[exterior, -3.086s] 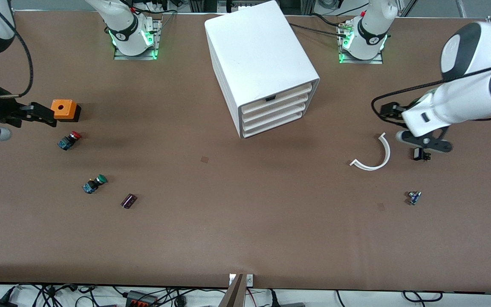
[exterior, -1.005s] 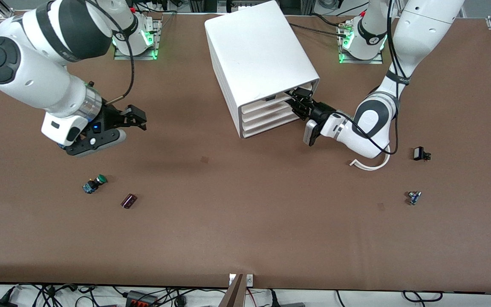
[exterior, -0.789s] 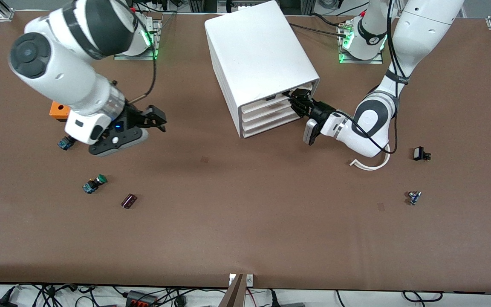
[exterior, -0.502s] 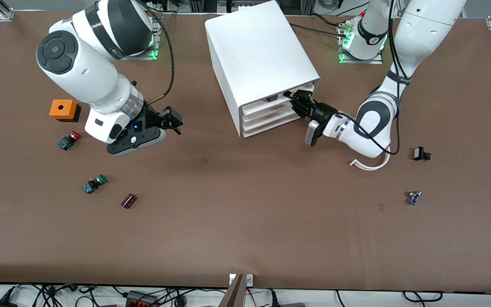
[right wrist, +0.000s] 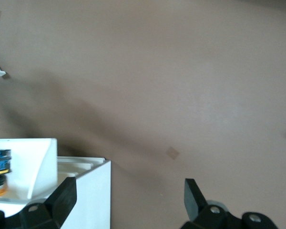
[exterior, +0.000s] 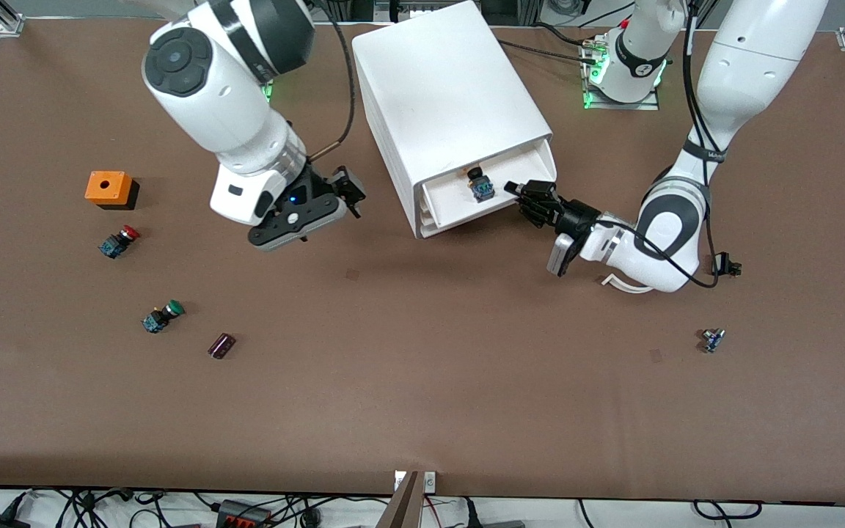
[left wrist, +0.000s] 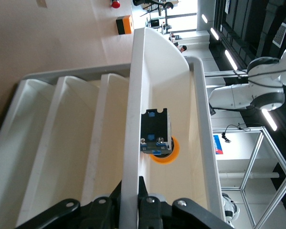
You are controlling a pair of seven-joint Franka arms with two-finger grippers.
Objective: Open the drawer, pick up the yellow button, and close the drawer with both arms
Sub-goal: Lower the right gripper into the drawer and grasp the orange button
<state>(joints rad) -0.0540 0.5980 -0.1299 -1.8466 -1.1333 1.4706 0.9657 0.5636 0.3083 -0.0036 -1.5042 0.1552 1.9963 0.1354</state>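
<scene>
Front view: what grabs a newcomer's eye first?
The top drawer of the white cabinet stands pulled out, the left claw shut on its front edge, and the button lies inside. The right claw hangs open over the table beside the cabinet, toward the right arm's end.

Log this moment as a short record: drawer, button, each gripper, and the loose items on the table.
drawer: top one of the cabinet, pulled partly out
button: inside the open drawer, on its side, orange cap toward the cabinet
left gripper: shut on the drawer's front edge
right gripper: open, empty, over the table beside the cabinet
loose items: orange box, red-capped button, green-capped button, toward the right arm's end
</scene>
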